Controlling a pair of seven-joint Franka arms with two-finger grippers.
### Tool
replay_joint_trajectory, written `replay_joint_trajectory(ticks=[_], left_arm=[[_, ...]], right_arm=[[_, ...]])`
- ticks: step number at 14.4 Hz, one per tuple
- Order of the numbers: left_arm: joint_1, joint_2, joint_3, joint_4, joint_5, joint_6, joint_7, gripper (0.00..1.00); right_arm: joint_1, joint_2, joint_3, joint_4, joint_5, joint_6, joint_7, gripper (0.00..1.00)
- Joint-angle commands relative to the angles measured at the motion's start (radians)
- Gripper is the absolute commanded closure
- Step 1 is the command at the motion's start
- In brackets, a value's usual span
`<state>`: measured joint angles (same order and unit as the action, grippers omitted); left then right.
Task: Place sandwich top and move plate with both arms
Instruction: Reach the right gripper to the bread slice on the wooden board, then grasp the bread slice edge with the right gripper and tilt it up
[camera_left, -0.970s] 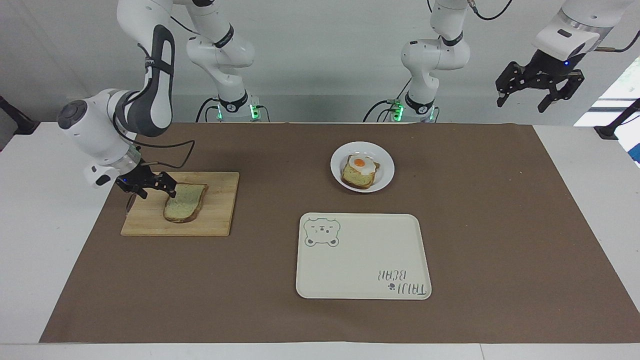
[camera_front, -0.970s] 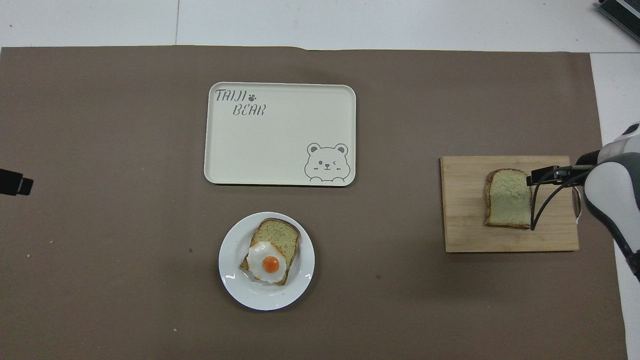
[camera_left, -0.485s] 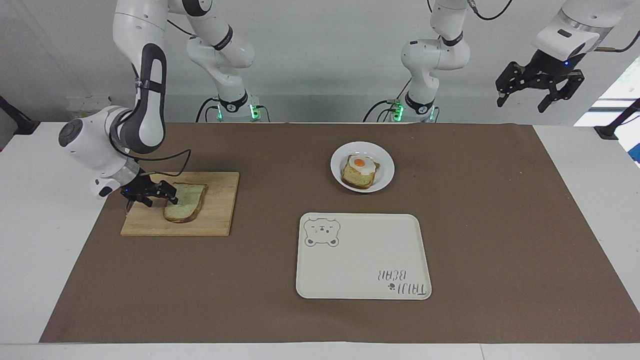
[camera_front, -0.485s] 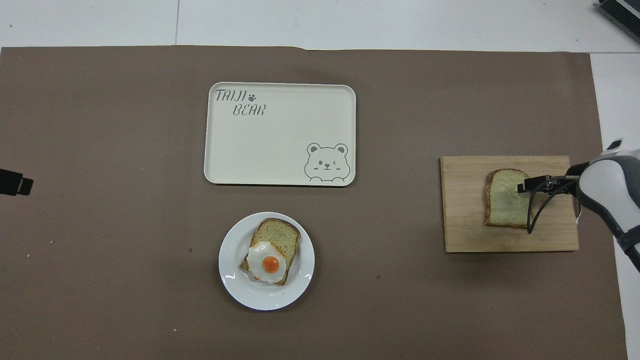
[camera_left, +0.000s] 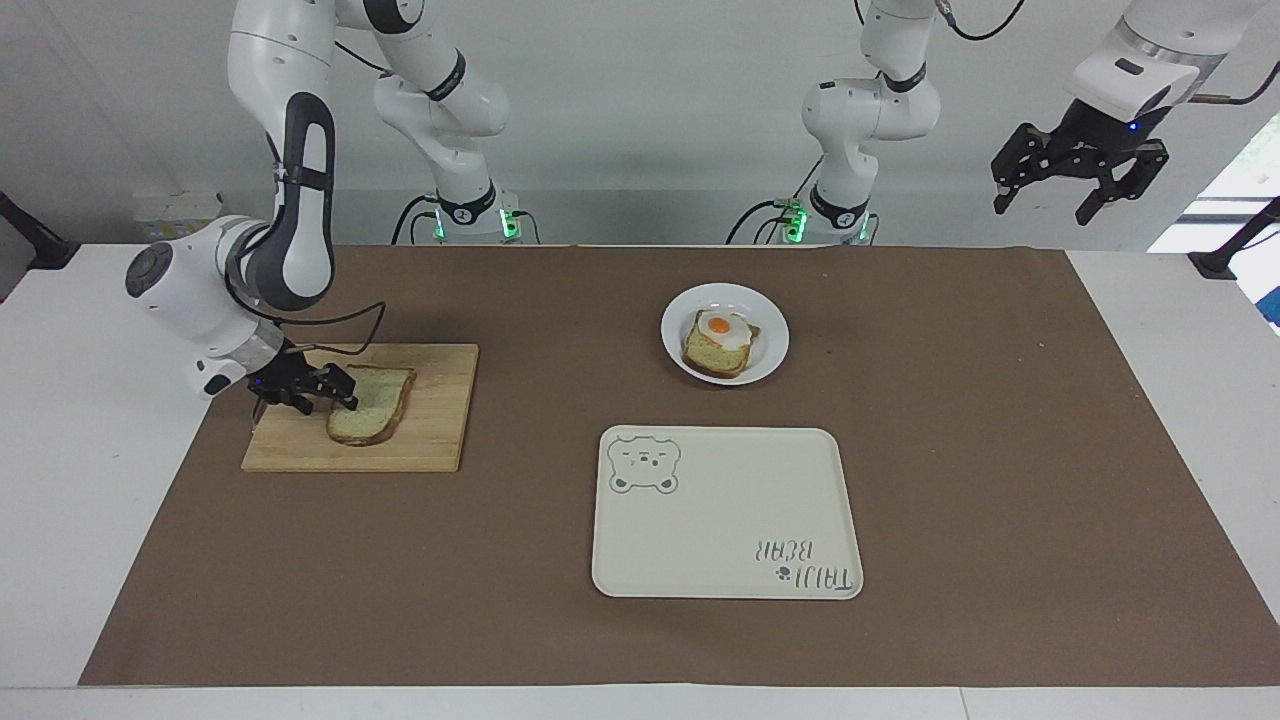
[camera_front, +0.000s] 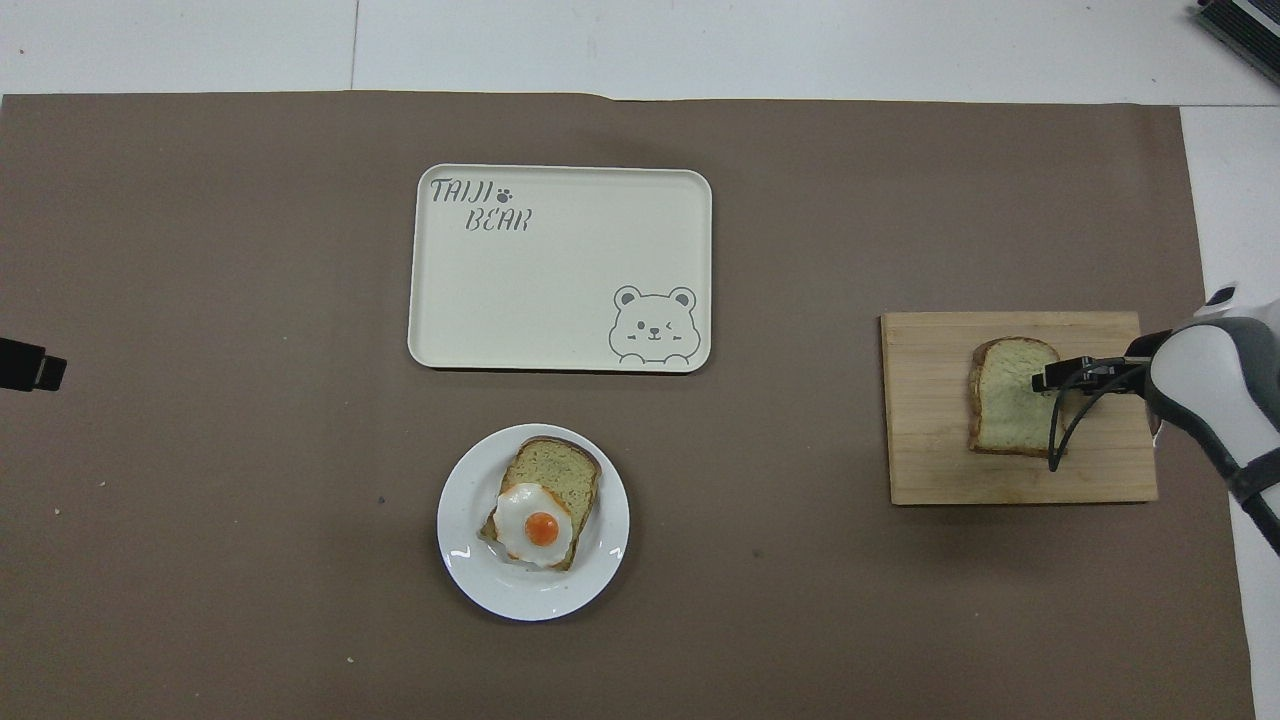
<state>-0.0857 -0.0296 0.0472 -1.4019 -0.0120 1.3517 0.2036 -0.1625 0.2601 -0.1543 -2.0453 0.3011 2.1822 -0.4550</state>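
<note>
R hand (camera_left: 335, 392) at edge of sandwich top (camera_left: 375, 405) on cutting board (camera_left: 430, 420), fingers round the crust, grip unconfirmed. L hand (camera_left: 1078, 180) open, waits high. Risk: thin edge-hold, slice droops or slips before plate (camera_left: 772, 352).

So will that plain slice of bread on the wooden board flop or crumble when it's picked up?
The sandwich top looks thick and lies flat, so it probably stays fairly stiff. Gripped at one edge by the right gripper, it may sag slightly. It likely weighs little, and a hard squeeze could dent it.
</note>
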Motion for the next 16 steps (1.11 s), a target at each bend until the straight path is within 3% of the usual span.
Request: replay_joint_trajectory(ticks=[1,3,5,12,16], left_arm=[[0.001,-0.027,-0.003,-0.029,0.010,-0.002,-0.010,0.00],[0.000,-0.027,-0.003,-0.029,0.010,-0.002,-0.010,0.00],[0.000,-0.027,-0.003,-0.029,0.010,-0.002,-0.012,0.00],[-0.002,-0.027,-0.003,-0.029,0.010,0.000,-0.010,0.00],[0.000,-0.027,-0.003,-0.029,0.010,0.000,-0.010,0.00]], right_arm=[[-0.005,-0.004,0.005,-0.015,0.033,0.021,-0.024,0.37],[-0.002,-0.004,0.005,-0.015,0.035,0.021,-0.016,0.46],[0.000,-0.004,0.005,-0.015,0.042,0.018,-0.011,1.00],[0.009,-0.002,0.004,-0.013,0.069,0.011,-0.004,1.00],[0.000,0.005,0.005,0.010,0.058,-0.011,-0.091,1.00]])
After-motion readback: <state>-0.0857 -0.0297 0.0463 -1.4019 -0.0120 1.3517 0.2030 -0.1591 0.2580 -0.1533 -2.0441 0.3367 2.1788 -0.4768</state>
